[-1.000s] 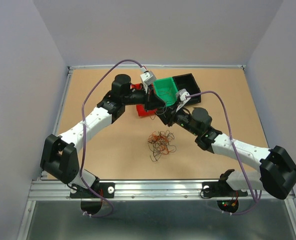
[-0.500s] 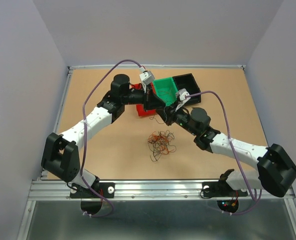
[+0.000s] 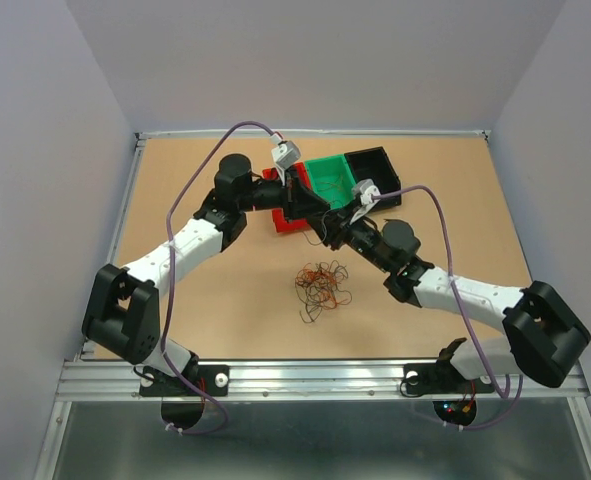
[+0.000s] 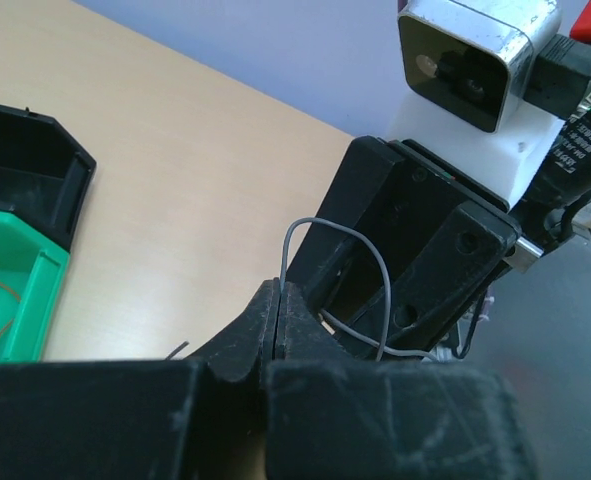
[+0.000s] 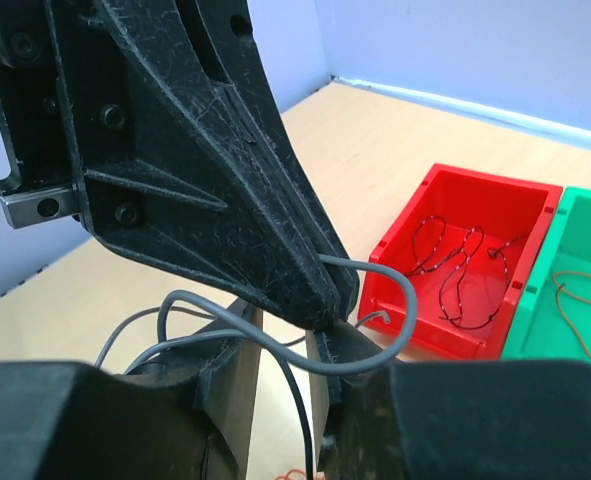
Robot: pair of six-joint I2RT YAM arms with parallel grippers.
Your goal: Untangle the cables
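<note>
The cables [image 3: 322,287] lie as a small tangle of orange, brown and black wires on the table in front of both arms. One thin grey wire [image 4: 380,270] has been drawn away from them. My left gripper [image 4: 278,290] is shut on this wire, which loops up out of its tips. In the top view the left gripper [image 3: 313,210] and right gripper [image 3: 328,230] meet tip to tip beside the red bin [image 3: 290,222]. My right gripper [image 5: 285,335] stands open, and the grey wire [image 5: 400,300] curls across the gap between its fingers.
The red bin [image 5: 470,240] holds a thin black wire [image 5: 455,270]. Beside it the green bin [image 5: 575,270] holds an orange-brown wire [image 5: 580,300]. A black bin [image 3: 375,170] stands to their right. Purple arm cables arch over both arms.
Both grippers stay together by the red bin. The left wrist has crept slightly left, and the right arm has swung a little left. The tangle has not moved.
</note>
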